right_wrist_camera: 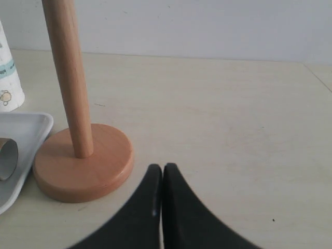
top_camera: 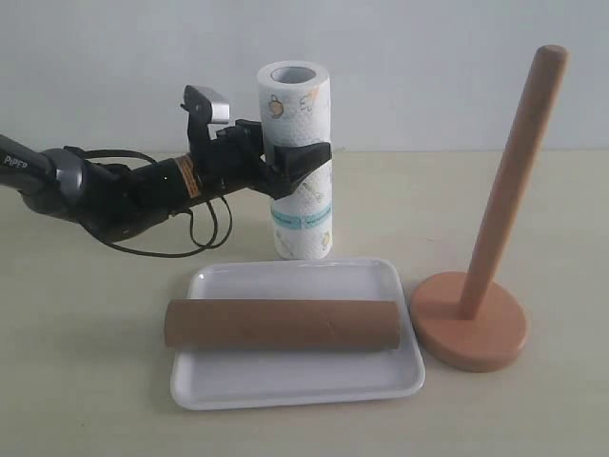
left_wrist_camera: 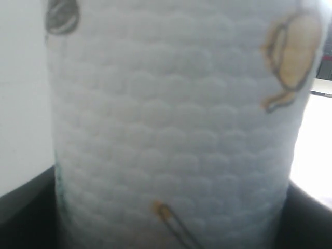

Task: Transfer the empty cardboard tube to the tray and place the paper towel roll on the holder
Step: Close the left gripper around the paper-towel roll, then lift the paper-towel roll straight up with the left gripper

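Observation:
The paper towel roll (top_camera: pixel 303 214) stands upright on the table behind the tray (top_camera: pixel 295 386). My left gripper (top_camera: pixel 301 154) reaches in from the left at the roll's mid-height, with a black finger on each side of it. In the left wrist view the roll (left_wrist_camera: pixel 171 124) fills the frame and the dark fingers (left_wrist_camera: pixel 26 212) press against both its sides. The empty cardboard tube (top_camera: pixel 281 324) lies lengthwise across the tray. The holder (top_camera: pixel 471 328) stands bare to the tray's right. My right gripper (right_wrist_camera: pixel 163 168) is shut and empty, held well above the table.
The right wrist view also shows the tray's corner (right_wrist_camera: pixel 26 129), the tube's end (right_wrist_camera: pixel 6 158) and the roll's lower part (right_wrist_camera: pixel 8 78). A black cable (top_camera: pixel 205 228) loops under the left arm. Pale tabletop extends right of the holder.

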Controlling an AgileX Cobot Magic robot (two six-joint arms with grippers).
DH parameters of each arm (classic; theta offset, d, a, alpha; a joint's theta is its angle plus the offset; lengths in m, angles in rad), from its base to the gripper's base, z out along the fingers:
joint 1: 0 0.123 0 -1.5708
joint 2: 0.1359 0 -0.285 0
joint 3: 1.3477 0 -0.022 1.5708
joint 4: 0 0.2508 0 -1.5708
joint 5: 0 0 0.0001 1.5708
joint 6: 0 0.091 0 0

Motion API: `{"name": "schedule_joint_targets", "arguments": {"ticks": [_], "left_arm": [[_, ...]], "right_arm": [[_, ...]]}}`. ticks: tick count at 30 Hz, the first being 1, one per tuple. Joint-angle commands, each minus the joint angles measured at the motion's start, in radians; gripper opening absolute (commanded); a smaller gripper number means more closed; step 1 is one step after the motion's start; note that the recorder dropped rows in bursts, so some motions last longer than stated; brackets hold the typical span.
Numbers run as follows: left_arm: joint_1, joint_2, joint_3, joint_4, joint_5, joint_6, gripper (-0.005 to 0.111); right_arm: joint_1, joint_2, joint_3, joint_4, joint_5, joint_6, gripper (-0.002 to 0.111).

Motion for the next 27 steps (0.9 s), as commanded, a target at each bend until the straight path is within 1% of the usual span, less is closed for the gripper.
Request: {"name": "schedule_joint_targets", "arguments": {"ticks": [1,3,15,27], "left_arm": [[-0.002,0.007,-0.002,0.023,0.008,0.002,0.012],[-0.002,0.007,-0.002,0.023,0.008,0.002,0.004],[-0.002,0.007,-0.002,0.014,-0.046,-0.024,0.004],[-0.002,0.007,-0.002,0.016,-0.048,-0.024,0.004]], "right_arm": [[0.003,-0.005,-0.001,-0.005,-0.003,-0.001,0.0],[0.003,-0.005,-0.001,-0.005,-0.003,-0.001,0.0],[0.003,-0.005,-0.001,-0.005,-0.003,-0.001,0.0],[0.003,-0.005,-0.001,-0.005,-0.003,-0.001,0.0]]}}
